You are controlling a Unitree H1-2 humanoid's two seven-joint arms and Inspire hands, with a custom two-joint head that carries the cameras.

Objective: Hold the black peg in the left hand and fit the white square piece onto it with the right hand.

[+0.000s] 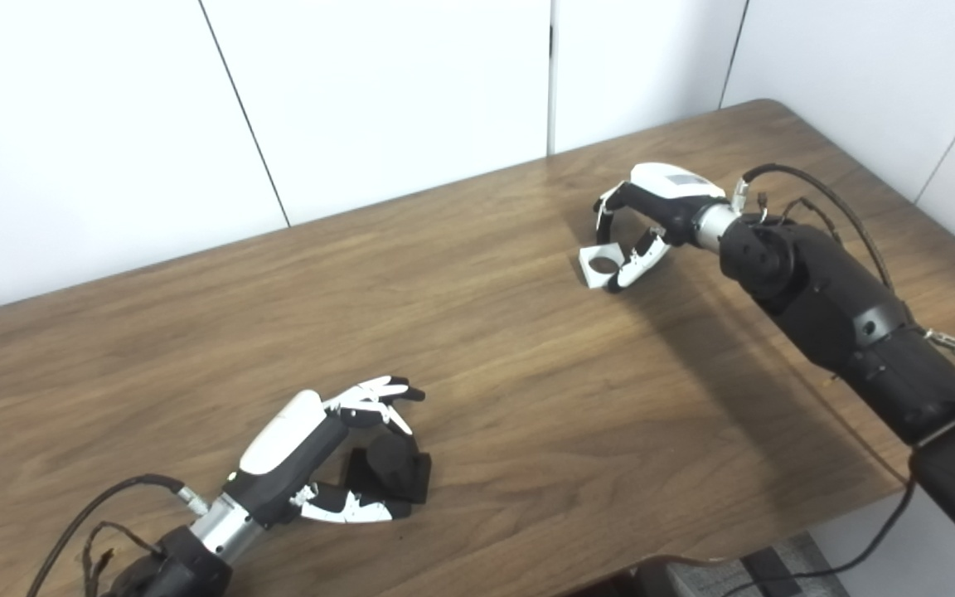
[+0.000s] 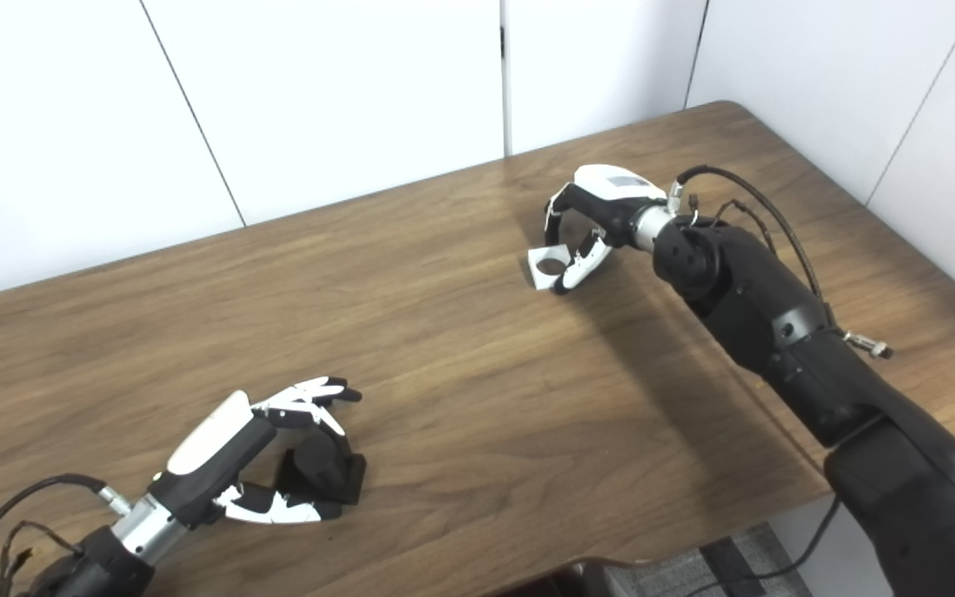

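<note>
The black peg (image 1: 392, 466), a short cylinder on a square black base, stands on the wooden table (image 1: 477, 348) near its front left. My left hand (image 1: 322, 448) cups it, fingers spread over the top and the thumb low in front, with gaps still showing, so the hand is only part shut. At the back right, the white square piece (image 1: 599, 265) with a round hole is tilted at the table surface. My right hand (image 1: 652, 217) arches over it, fingers on its far edge and thumb on its near edge, pinching it. Whether the piece is lifted is unclear.
The table's right edge and rounded far corner (image 1: 768, 104) are close behind the right hand. White wall panels (image 1: 378, 91) stand along the back. The right arm (image 1: 842, 323) and its cables stretch over the table's right side.
</note>
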